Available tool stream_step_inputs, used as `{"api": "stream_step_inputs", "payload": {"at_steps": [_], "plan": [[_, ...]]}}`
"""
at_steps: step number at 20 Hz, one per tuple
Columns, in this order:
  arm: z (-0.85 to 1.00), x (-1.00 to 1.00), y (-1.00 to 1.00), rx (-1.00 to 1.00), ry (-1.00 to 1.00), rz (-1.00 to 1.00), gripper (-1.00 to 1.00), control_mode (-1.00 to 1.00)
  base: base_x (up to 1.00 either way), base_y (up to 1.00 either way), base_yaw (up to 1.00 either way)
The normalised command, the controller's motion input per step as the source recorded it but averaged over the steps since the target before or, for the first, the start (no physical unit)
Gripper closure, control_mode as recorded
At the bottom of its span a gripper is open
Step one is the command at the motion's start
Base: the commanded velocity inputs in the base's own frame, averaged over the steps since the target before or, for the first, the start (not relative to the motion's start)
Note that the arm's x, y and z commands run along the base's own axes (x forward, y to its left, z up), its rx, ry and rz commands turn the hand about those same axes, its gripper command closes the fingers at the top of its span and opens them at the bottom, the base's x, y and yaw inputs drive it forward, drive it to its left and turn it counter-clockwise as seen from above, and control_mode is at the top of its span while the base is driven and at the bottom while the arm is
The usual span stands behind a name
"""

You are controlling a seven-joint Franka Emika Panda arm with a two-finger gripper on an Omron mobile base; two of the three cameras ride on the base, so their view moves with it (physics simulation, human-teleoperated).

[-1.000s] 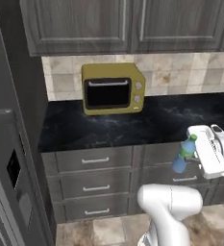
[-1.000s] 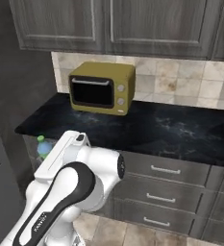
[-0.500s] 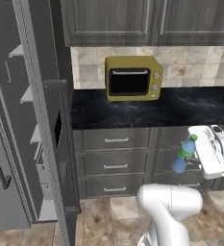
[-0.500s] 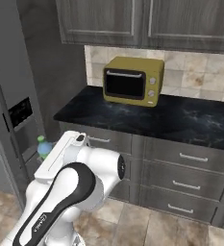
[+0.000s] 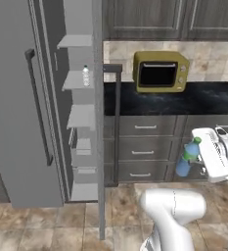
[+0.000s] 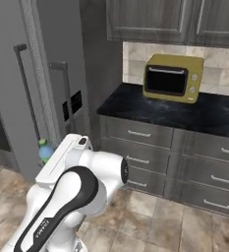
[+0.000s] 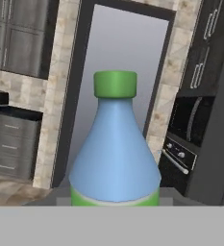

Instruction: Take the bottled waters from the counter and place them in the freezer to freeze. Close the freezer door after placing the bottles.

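Note:
My gripper (image 5: 195, 158) is shut on a bottled water (image 5: 184, 163) with a green cap and green label, held low in front of the grey drawers. The same bottle (image 7: 114, 158) stands close in the hand view and peeks out beside my hand in the right base view (image 6: 44, 150). The freezer (image 5: 17, 117) is at the left, its door (image 5: 99, 147) swung open and seen edge-on. Inside, a second, whitish bottle (image 5: 86, 76) stands on an upper shelf. The black counter (image 5: 193, 98) runs to the right of the freezer.
A yellow microwave (image 5: 160, 72) sits on the counter (image 6: 185, 110) under dark wood cabinets. Grey drawers (image 5: 145, 149) with bar handles lie below. The freezer's dark dispenser panel (image 6: 72, 104) is seen at a slant. The hand view looks toward a doorway and a wall oven (image 7: 190, 129).
The whole picture has slid right as the base moved: the freezer with its open door has come into view. The bottle stays in my shut gripper.

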Motion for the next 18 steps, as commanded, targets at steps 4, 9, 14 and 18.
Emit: {"api": "stream_step_inputs", "payload": {"at_steps": [4,9,14,18], "plan": [[0.00,0.00,0.00,0.00,0.00,0.00,1.00,1.00,-0.17,0.99,-0.01],[0.00,0.00,0.00,0.00,0.00,0.00,1.00,1.00,0.04,1.00,-0.11],[0.00,0.00,0.00,0.00,0.00,0.00,1.00,1.00,0.29,1.00,-0.30],[0.00,0.00,0.00,0.00,0.00,0.00,1.00,1.00,0.37,0.87,-0.52]]}}
